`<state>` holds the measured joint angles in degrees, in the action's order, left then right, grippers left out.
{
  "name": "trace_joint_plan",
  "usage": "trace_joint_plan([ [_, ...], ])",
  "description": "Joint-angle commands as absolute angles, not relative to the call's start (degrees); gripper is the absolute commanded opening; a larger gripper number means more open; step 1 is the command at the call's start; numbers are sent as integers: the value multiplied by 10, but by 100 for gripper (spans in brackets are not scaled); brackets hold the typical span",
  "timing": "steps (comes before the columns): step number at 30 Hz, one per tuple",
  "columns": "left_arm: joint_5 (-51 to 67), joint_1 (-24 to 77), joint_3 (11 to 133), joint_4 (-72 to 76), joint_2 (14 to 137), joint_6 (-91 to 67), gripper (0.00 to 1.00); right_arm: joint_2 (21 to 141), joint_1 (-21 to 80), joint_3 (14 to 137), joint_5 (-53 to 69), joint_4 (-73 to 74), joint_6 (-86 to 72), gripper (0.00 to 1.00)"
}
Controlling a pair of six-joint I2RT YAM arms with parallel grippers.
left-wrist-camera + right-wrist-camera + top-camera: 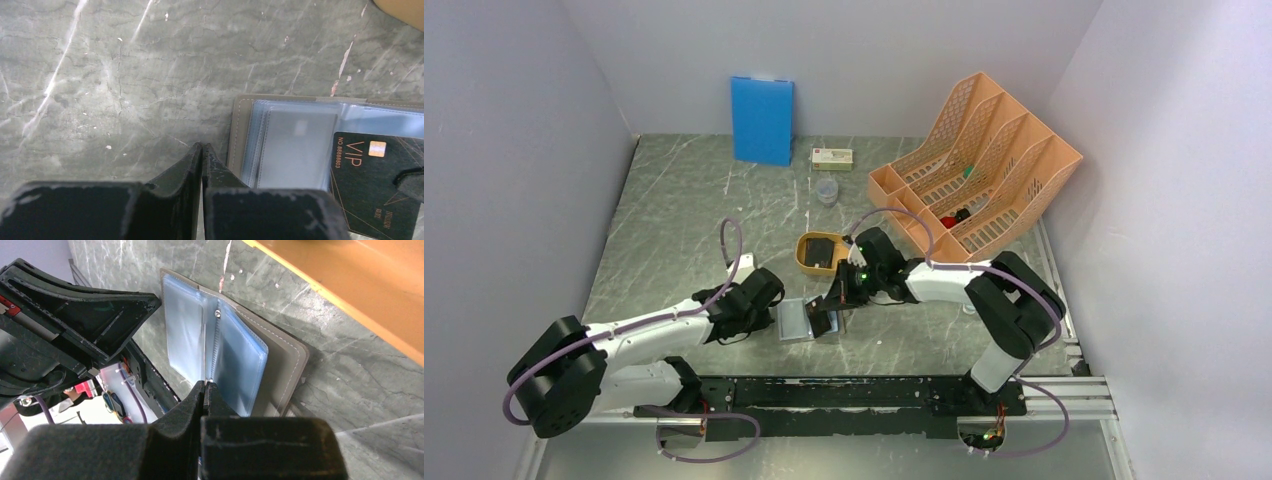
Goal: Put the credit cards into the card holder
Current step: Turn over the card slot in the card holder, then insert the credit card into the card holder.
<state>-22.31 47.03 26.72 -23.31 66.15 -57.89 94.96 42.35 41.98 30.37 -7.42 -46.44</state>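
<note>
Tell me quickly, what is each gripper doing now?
Left gripper: closed, holding nothing visible.
Right gripper: closed on a credit card.

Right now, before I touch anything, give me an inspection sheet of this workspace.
Surface: grey-green marbled table, white streaks and specks.
Job's things: card holder lies open, pockets up; one black credit card over its right side; dark contents, likely cards, in the mustard tray.
Clutter: blue board, small box, clear cup, orange file rack.
Grippers: left gripper shut beside the holder's left edge, nothing seen in it; right gripper shut on the credit card.
Cables: purple cables loop along both arms.
Surroundings: plain grey walls.
</note>
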Motion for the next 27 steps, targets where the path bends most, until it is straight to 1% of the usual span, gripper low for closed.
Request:
trace_joint_plan([
  [1,-199,467,253,-220,672,-579,9,961,424,424,318,-92,-470,0],
  [20,-183,466,247,-205,681,-571,6,978,431,425,326,-124,-486,0],
  [27,-179,466,245,-203,685,-570,5,980,432,414,309,-148,-504,0],
])
